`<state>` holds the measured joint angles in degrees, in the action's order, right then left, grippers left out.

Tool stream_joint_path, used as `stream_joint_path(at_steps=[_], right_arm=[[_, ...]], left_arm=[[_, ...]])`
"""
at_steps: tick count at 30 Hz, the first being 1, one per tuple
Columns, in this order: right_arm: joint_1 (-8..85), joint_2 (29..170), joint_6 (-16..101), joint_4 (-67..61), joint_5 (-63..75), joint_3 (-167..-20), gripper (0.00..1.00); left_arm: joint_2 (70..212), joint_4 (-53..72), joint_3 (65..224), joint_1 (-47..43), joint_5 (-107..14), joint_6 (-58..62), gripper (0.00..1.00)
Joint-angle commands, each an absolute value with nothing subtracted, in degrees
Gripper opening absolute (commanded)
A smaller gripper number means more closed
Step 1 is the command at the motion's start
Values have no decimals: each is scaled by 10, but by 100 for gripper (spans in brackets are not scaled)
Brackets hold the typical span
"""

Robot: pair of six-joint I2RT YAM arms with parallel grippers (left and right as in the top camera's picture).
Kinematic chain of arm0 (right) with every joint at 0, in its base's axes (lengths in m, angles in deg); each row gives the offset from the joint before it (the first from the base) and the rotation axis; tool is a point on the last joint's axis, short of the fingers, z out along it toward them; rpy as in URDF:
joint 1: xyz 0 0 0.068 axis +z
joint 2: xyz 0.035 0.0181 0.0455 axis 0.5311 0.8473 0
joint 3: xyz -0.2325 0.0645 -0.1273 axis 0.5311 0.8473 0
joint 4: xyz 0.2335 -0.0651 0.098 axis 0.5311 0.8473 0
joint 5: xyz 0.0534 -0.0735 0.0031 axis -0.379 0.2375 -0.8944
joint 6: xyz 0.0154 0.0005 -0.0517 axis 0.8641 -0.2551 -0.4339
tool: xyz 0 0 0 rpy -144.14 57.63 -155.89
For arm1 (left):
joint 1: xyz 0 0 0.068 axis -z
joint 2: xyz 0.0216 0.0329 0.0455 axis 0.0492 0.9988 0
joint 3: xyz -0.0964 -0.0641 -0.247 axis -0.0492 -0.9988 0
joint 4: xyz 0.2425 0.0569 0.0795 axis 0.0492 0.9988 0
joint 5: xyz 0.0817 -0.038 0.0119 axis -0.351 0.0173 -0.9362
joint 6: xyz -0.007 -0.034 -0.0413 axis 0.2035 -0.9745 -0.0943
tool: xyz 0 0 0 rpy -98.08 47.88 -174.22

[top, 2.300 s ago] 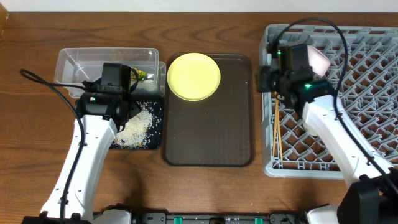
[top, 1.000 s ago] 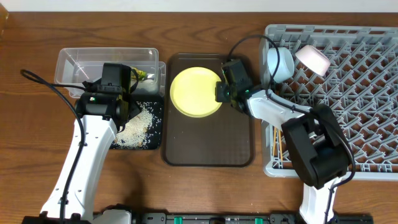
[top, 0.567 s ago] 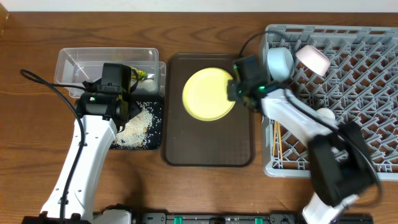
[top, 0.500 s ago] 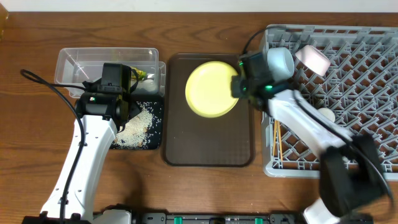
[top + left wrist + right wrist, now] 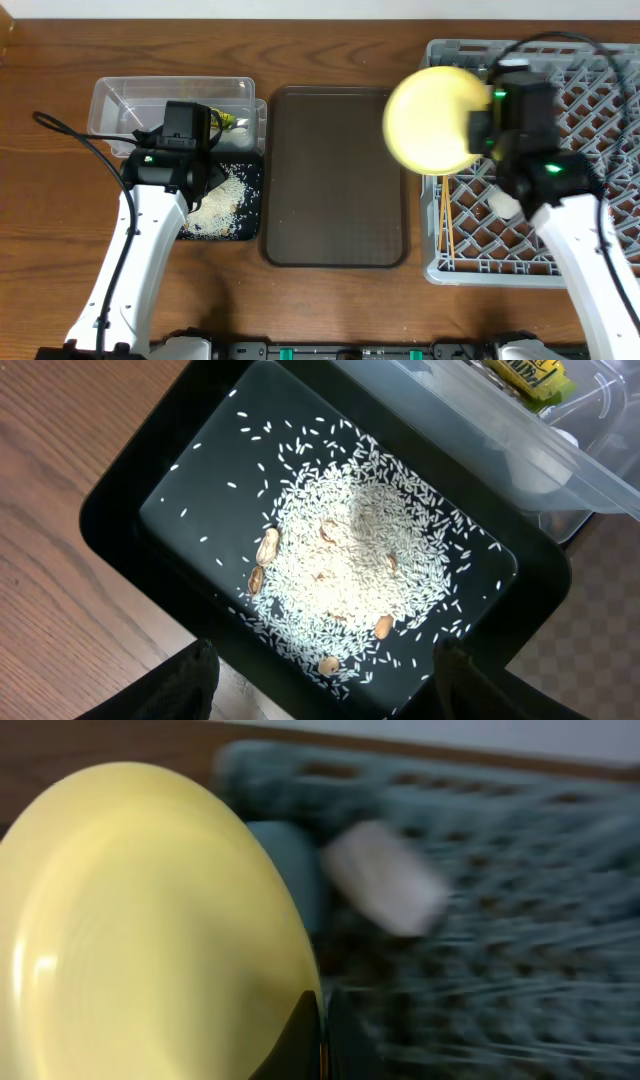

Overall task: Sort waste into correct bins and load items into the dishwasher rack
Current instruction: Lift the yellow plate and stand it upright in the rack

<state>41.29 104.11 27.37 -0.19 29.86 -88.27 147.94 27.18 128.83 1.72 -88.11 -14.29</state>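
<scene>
Along the right side of the table stands the dishwasher rack (image 5: 600, 100). The right pincer (image 5: 478, 130) is clamped on the rim of the yellow plate (image 5: 430, 120), which hangs tilted above the rack's left edge and the adjoining edge of the brown serving tray (image 5: 335, 180). Across the table, the left pincer (image 5: 325, 660) hovers with its jaws wide apart, holding nothing, over the black tray (image 5: 120, 530). That tray sits touching the clear tub (image 5: 120, 100).

The blurred right wrist view shows the pincer's dark finger on the plate rim. Behind the plate it shows a light blue bowl (image 5: 295, 860) and a white bowl (image 5: 385, 880) in the rack, both hidden overhead. Only the overhead view shows the chopsticks (image 5: 445, 220) lying in the rack. The left wrist view shows the rice (image 5: 350, 560) heaped in the black tray with tan nut-like bits (image 5: 265, 545) among it, and the snack wrapper (image 5: 525, 372) inside the tub.
</scene>
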Motion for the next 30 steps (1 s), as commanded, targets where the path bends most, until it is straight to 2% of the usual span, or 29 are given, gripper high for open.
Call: stream_joint_path(at_steps=[1, 3, 7, 18, 22, 23, 24, 27, 28, 30], right_arm=[[385, 1028, 137, 8, 386, -886, 1], [376, 1030, 115, 14, 457, -886, 1], [374, 1032, 85, 26, 514, -886, 1], [374, 1063, 122, 92, 541, -881, 1], [374, 1073, 168, 89, 467, -881, 2], [374, 1073, 177, 87, 428, -881, 7], [374, 1073, 183, 86, 395, -881, 17], [374, 1073, 205, 83, 315, -881, 43], [374, 1073, 217, 80, 300, -881, 48], [373, 1072, 246, 78, 294, -881, 50]], left_arm=[[1480, 269, 1291, 14, -884, -152, 72], [1480, 269, 1291, 14, -884, -152, 72], [1480, 268, 1291, 14, -884, -152, 72], [1480, 268, 1291, 14, -884, -152, 72], [1480, 268, 1291, 14, -884, -152, 72], [1480, 268, 1291, 14, -884, -152, 72], [1480, 268, 1291, 14, -884, -152, 76], [1480, 268, 1291, 14, -884, -152, 80], [1480, 268, 1291, 14, -884, -152, 81], [1480, 268, 1291, 14, -884, -152, 83]])
